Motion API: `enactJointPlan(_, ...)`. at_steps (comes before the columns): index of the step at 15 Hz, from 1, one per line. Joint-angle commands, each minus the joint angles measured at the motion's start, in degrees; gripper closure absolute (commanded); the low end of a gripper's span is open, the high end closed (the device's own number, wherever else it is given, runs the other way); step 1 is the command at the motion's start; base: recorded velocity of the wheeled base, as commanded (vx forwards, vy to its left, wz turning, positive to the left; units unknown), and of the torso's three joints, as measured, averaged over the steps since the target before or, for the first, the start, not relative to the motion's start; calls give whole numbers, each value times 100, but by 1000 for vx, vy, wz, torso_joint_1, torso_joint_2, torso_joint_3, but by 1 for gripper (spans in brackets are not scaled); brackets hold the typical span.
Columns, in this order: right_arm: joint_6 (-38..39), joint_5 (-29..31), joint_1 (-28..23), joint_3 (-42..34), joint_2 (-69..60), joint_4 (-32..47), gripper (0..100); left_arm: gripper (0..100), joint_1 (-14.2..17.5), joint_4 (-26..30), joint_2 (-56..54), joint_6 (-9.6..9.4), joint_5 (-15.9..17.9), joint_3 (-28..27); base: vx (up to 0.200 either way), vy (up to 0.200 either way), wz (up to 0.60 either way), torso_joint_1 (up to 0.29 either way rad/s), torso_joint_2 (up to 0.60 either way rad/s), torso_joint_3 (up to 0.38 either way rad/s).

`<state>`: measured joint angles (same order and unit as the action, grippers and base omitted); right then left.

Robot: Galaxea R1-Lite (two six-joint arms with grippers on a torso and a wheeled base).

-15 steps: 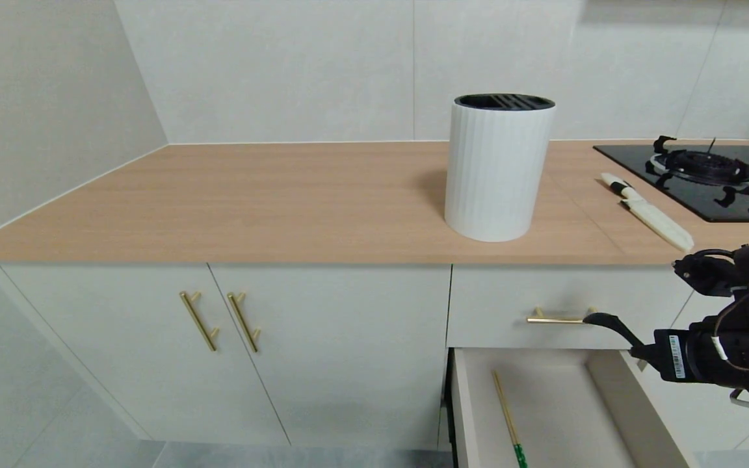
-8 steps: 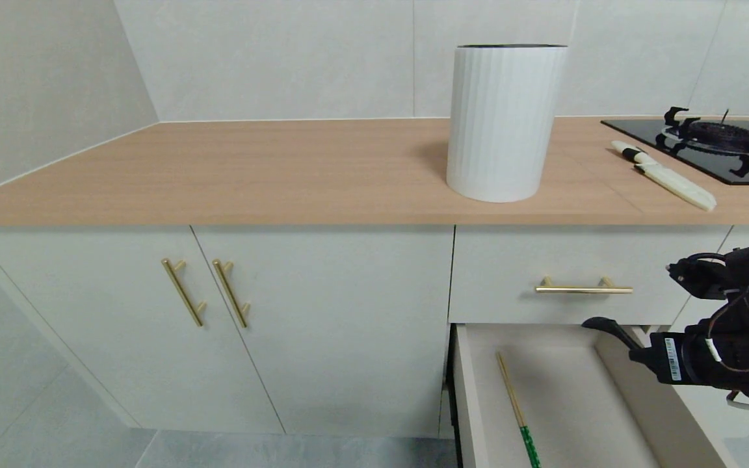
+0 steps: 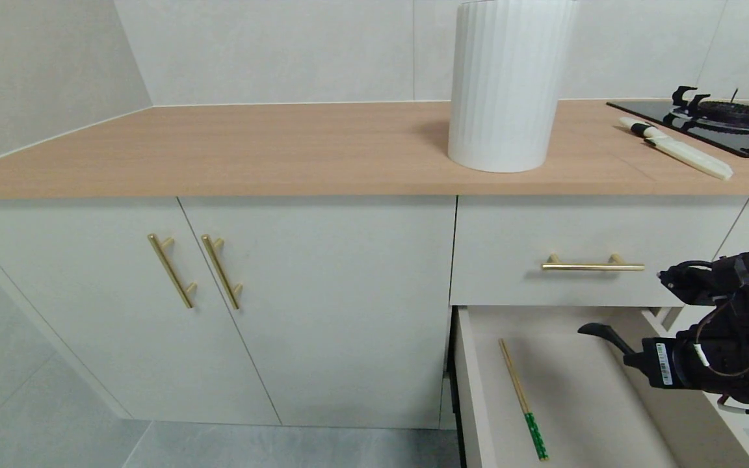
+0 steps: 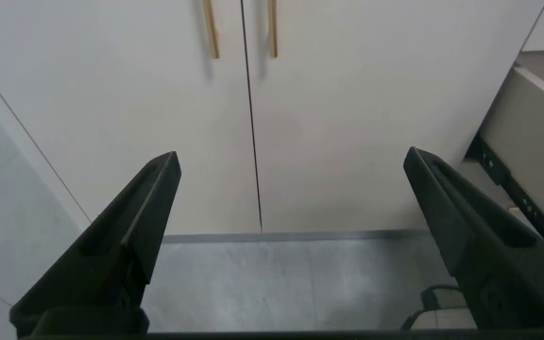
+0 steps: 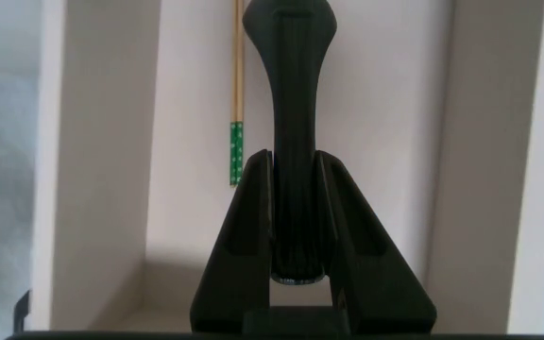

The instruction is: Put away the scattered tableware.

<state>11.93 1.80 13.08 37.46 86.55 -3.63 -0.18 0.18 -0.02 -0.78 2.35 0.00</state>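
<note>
My right gripper (image 3: 641,359) is shut on the handle of a black utensil (image 3: 594,331), whose rounded end (image 5: 289,24) points out over the open lower drawer (image 3: 469,390). A pair of wooden chopsticks with green ends (image 3: 523,403) lies on the drawer floor, seen beside the utensil (image 5: 236,104) in the right wrist view. On the counter a white-bladed knife (image 3: 677,155) lies to the right of a tall white ribbed holder (image 3: 504,84). My left gripper (image 4: 296,236) is open, low in front of the cabinet doors, with nothing between its fingers.
A black gas hob (image 3: 725,117) sits at the counter's far right. Above the open drawer is a shut drawer with a brass handle (image 3: 592,265). Two cabinet doors with brass handles (image 3: 196,270) stand shut on the left. Grey floor tiles (image 4: 281,283) lie below.
The head camera has dropped, so the counter sits higher in the picture. My right gripper with the black utensil has come down from the upper drawer's handle level to the open drawer.
</note>
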Motion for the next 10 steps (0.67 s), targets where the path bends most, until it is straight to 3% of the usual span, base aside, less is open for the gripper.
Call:
enactJointPlan(1,-7,-5,2,-2,55,3,100,0,1,-1,2,-1,2,0,0,0,0,0,0,0)
enactJointPlan(5,-33,4,72,-11,248,-32,100,0,1,-1,2,-1,2,0,0,0,0,0,0,0)
enactJointPlan(10,-33,391,89,-310,1628,-1184,100,0,1,-1,2,-1,2,0,0,0,0,0,0,0)
